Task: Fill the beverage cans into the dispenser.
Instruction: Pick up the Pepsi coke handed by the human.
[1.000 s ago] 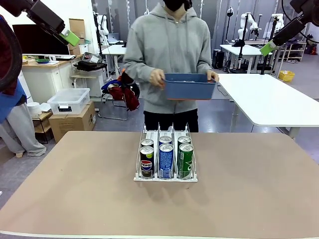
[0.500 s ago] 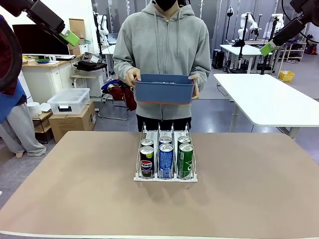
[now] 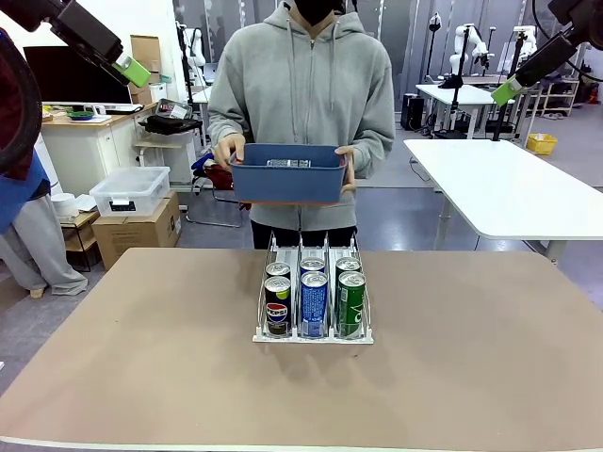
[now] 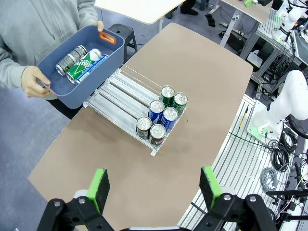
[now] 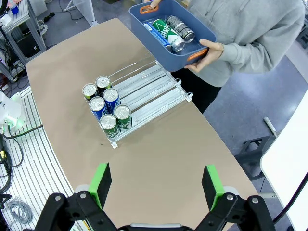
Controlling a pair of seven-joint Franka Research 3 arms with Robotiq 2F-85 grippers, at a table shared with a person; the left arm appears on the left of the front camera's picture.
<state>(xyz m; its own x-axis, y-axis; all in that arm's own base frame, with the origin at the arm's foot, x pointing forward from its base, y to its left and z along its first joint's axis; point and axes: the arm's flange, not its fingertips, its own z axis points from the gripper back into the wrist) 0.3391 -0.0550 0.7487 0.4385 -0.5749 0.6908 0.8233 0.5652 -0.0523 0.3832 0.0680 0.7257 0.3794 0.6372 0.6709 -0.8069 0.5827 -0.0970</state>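
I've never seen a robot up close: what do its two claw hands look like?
The left gripper and right gripper look alike: black jointed linkages with round pivot pins, each ending in two flat fingers covered by bright green pads.

Bright, even indoor light; soft shadows, sharp focus, wide-angle wrist distortion.

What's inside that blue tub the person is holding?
Three drink cans lie on their sides in the tub: a silver-grey can, a green can and a blue can. Anything beneath them is hidden.
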